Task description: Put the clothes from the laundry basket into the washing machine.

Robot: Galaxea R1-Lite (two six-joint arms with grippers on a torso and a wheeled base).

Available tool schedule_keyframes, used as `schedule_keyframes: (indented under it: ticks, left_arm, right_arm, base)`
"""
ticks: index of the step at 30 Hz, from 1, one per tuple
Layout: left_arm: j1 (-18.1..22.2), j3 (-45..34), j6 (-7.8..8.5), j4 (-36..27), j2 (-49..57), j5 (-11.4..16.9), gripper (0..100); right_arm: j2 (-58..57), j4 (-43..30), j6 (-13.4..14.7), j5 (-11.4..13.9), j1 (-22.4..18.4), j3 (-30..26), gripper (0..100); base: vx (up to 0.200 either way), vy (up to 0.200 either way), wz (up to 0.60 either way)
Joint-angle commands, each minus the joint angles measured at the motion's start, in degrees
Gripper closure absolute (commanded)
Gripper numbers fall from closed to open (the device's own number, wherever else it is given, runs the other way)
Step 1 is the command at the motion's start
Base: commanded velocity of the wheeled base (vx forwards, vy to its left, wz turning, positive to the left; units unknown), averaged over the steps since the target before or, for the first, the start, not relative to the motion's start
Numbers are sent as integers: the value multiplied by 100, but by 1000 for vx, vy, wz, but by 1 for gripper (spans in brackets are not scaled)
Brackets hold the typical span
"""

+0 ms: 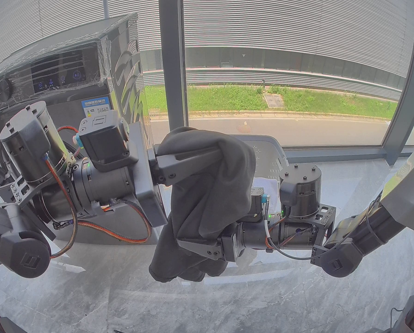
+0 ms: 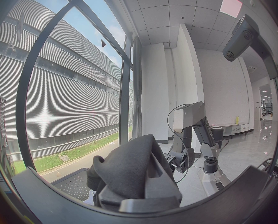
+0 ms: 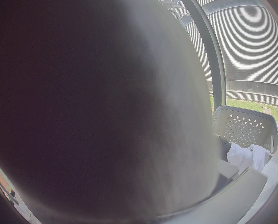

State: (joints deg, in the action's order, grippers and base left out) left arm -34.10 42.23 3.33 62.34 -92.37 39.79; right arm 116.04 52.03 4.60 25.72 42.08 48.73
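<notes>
A dark grey garment (image 1: 207, 195) hangs in the air between both arms, above the floor. My left gripper (image 1: 216, 156) is shut on its upper part, and the cloth drapes over the fingers (image 2: 151, 193). My right gripper (image 1: 188, 245) holds the lower part from the other side, with one finger (image 1: 200, 249) showing under the folds. The same garment (image 3: 98, 109) lies right against the right wrist camera. Behind it stands the pale laundry basket (image 1: 269, 151), with white clothes (image 3: 246, 157) inside. The washing machine (image 1: 77, 70) stands to the left, behind my left arm.
A large window with a dark vertical post (image 1: 172, 56) runs along the far side behind the basket. Grey tiled floor (image 1: 262, 301) spreads below the hanging garment. The machine's control panel (image 1: 54, 77) faces me under plastic wrap.
</notes>
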Motion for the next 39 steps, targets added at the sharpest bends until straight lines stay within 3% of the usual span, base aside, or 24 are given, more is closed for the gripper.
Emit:
schedule_keyframes:
  ticks: [1, 2, 10, 19, 25, 26, 31, 34, 39]
  left_arm:
    - [0, 5, 1, 6, -18, 2, 100]
    - [0, 14, 1, 6, -18, 2, 100]
    - [26, 22, 1, -3, -62, -6, 100]
    - [527, 198, -78, 67, -677, -349, 100]
    - [773, 330, -113, 76, -1064, -437, 100]
    - [773, 330, -113, 76, -1073, -437, 0]
    - [773, 268, -104, 59, -1082, -437, 0]
    - [1045, -259, -69, 103, -1073, -349, 0]
    - [1951, -1859, 476, 902, -1090, 670, 0]
  right_arm:
    - [76, 0, -38, 12, -7, -12, 0]
    - [68, 0, -73, 12, -16, -12, 100]
    - [-301, 0, -205, 65, 81, -144, 100]
    - [-2103, 0, -213, 267, 1004, -2060, 100]
    - [-2683, 0, -178, 267, 1162, -2262, 100]
    - [-2701, 0, -178, 258, 1153, -2253, 100]
    - [-2727, 0, -178, 267, 1153, -2245, 100]
    - [-2806, 0, -170, 258, 1136, -2236, 100]
    - [-2973, 0, -152, 240, 925, -2289, 100]
  base:
    - [0, 0, 0]
    - [0, 0, 0]
    - [0, 0, 0]
    - [0, 0, 0]
    - [0, 0, 0]
    - [0, 0, 0]
    - [0, 0, 0]
    - [0, 0, 0]
    - [0, 0, 0]
